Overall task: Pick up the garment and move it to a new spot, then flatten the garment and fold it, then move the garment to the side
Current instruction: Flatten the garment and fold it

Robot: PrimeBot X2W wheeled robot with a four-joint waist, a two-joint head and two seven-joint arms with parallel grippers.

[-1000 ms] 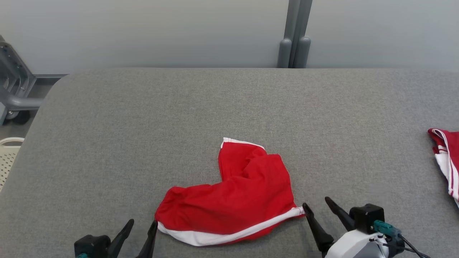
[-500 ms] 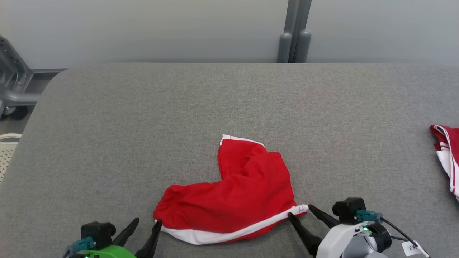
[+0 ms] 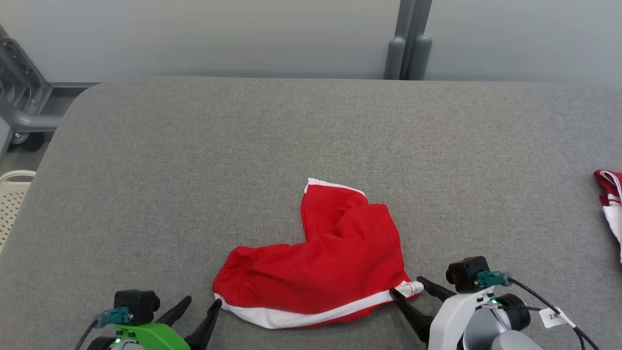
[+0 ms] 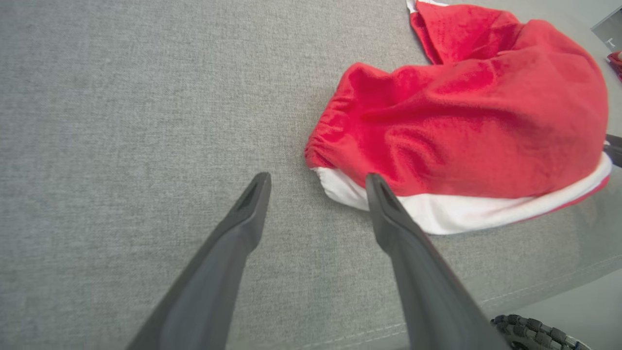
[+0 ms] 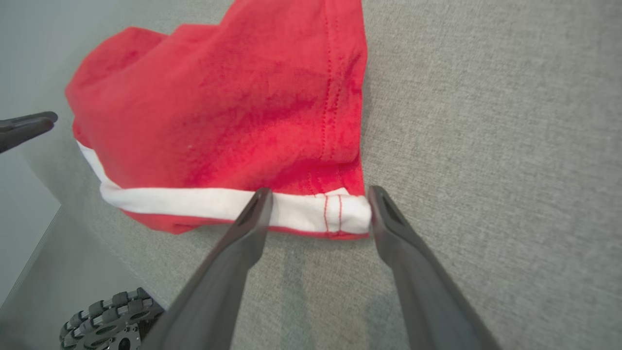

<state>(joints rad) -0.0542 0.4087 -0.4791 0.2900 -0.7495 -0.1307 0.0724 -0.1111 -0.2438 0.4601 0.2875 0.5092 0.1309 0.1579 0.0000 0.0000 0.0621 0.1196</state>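
The garment (image 3: pixel 320 262) is a pair of red shorts with a white band along the near edge, lying crumpled on the grey table (image 3: pixel 194 146). My left gripper (image 3: pixel 203 302) is open at the band's left corner. In the left wrist view that gripper (image 4: pixel 317 177) has its right finger lying over the white band of the garment (image 4: pixel 461 121). My right gripper (image 3: pixel 407 286) is open at the band's right corner. In the right wrist view the gripper (image 5: pixel 318 192) straddles the stitched white corner of the garment (image 5: pixel 233 107), one finger on each side. Neither gripper holds anything.
A second red and white cloth (image 3: pixel 610 199) lies at the table's right edge. A white perforated basket (image 3: pixel 12 204) and a grey cart frame (image 3: pixel 19 107) stand off the left side. A grey post (image 3: pixel 410 48) rises behind. The robot's wheel (image 5: pixel 107 316) sits below the front edge.
The head camera has shifted. Both grippers have come down slightly at the waistband corners; the right one moved left until its fingers straddle the right corner. The garment lies as before.
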